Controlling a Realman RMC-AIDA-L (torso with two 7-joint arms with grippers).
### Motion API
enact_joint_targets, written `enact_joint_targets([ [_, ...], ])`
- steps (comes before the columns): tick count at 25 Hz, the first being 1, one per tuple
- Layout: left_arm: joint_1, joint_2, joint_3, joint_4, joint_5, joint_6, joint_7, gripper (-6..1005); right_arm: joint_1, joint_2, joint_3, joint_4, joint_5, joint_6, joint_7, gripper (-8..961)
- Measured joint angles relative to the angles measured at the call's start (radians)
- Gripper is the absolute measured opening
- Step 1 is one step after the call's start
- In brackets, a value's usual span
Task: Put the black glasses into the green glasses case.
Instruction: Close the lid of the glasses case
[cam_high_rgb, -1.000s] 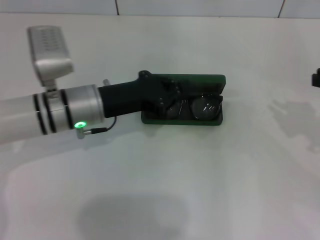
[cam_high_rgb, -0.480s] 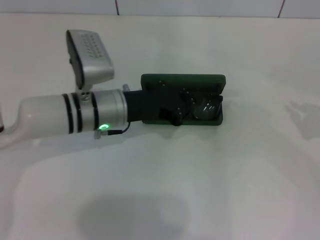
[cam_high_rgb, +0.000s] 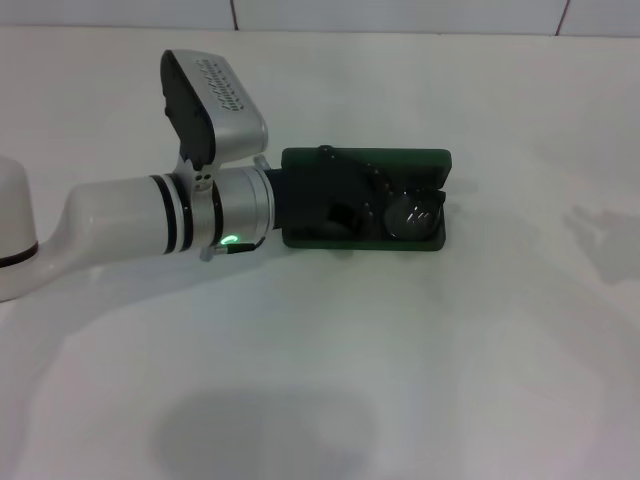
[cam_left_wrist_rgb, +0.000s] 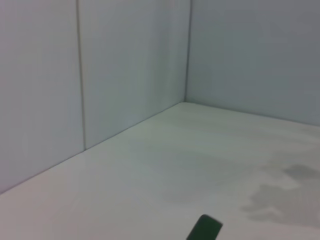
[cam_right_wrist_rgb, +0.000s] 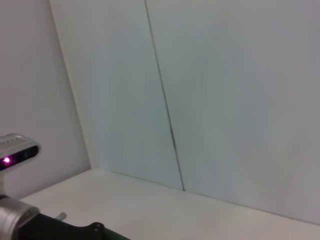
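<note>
Lying lengthwise left-right in open green glasses case (cam_high_rgb: 420, 160): black glasses (cam_high_rgb: 412, 214); left pincer (cam_high_rgb: 345, 205) above, grip unreadable.

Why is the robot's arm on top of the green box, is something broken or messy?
Nothing looks broken or spilled. The green glasses case sits open and straight on the white table, with the black glasses lying inside it. The left gripper hangs over the case's left half, hiding part of the glasses.
</note>
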Motion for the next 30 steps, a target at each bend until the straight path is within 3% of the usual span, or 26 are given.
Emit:
enact_joint_targets([
  [30, 0.004, -0.002, 0.067, -0.016, -0.002, -0.115, -0.001, 43, 0.030, 0.000, 0.002, 0.030, 0.001, -0.039, -0.031, 155],
])
